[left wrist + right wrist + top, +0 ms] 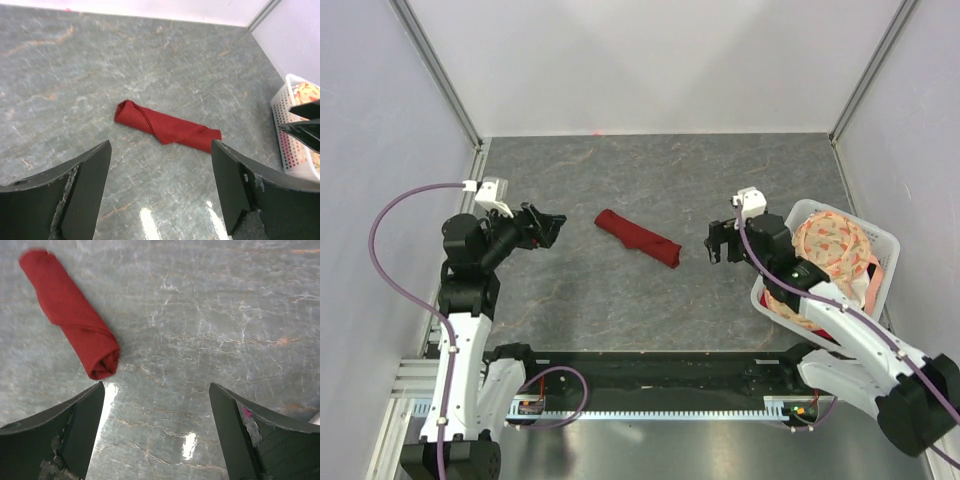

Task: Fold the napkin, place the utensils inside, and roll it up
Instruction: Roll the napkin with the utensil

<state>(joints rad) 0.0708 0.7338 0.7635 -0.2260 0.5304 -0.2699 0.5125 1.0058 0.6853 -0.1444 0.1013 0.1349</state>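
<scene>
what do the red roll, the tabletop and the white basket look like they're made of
The red napkin: soft woven cloth, matte, going by its creases and the rolled layers at its end. The tabletop: a grey stone-look surface with pale veins, semi-glossy since it shows glare; whether it is real stone or laminate cannot be told. The white basket: probably moulded plastic, judging by its perforated wall.

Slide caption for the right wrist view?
Rolled red napkin lies on the grey table, beyond the open right gripper.
</scene>
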